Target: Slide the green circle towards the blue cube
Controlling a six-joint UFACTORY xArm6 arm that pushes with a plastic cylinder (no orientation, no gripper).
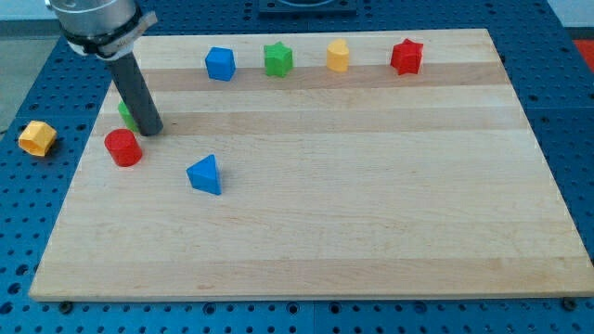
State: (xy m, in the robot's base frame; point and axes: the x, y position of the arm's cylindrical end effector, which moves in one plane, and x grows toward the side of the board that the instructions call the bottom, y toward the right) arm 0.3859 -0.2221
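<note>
The green circle [125, 114] lies near the board's left edge, mostly hidden behind my rod; only a sliver shows. My tip [152, 130] rests on the board just right of it, touching or nearly touching it. The blue cube [220, 63] sits near the view's top, up and to the right of the tip.
A red cylinder [122, 147] lies just below the green circle. A blue triangular block [205, 174] lies lower right of the tip. Along the top stand a green star [277, 58], a yellow block [338, 56] and a red star [406, 57]. An orange block [38, 137] lies off the board at left.
</note>
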